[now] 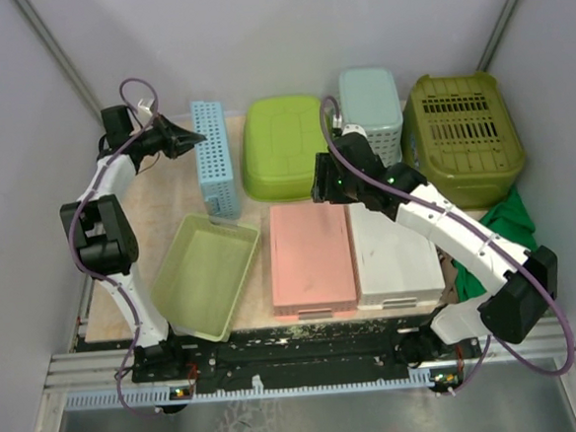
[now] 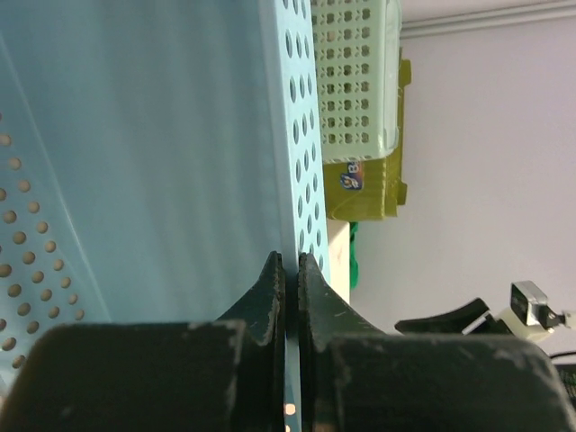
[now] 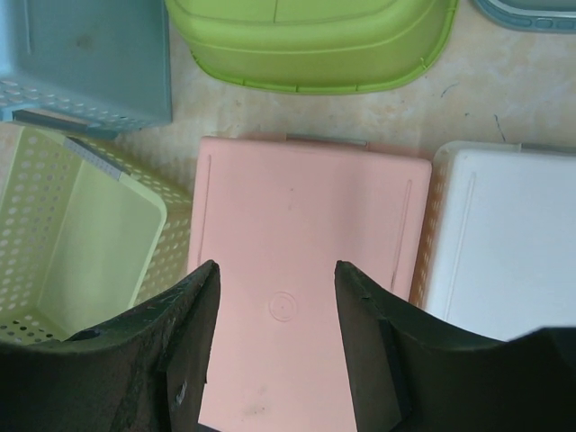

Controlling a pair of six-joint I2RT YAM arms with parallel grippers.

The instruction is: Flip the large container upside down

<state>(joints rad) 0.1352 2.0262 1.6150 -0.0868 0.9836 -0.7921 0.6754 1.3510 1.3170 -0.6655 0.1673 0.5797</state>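
The blue basket (image 1: 215, 160) is taken to be the large container, since it is the one gripped. It stands on its long side in the upper left-centre of the top view. The left gripper (image 2: 290, 270) is clamped on the thin rim at the basket's upper end, its fingers pressed together with only the plastic wall between them.

The step in hand is judged to be the tip-over from the side onto the open face. The lower edge is best left on the table (image 1: 163, 200) as a pivot, with the wrist rolled along with the basket rather than pulled sideways. The pinch should be released only once the rim lies flat. Room is tight: the green tub (image 1: 283, 147) stands just beside the basket on the right and the yellow basket (image 1: 205, 273) is near below, so the fall should be guided, not dropped.

The left arm is folded, with its elbow at the left edge of the top view. Its forearm is raised toward the upper left and its fingers are pointed right at the basket. The right arm is stretched diagonally from the lower right toward the centre. The right gripper (image 3: 274, 279) hangs over the pink container (image 3: 306, 207), with its fingers apart and nothing between them.
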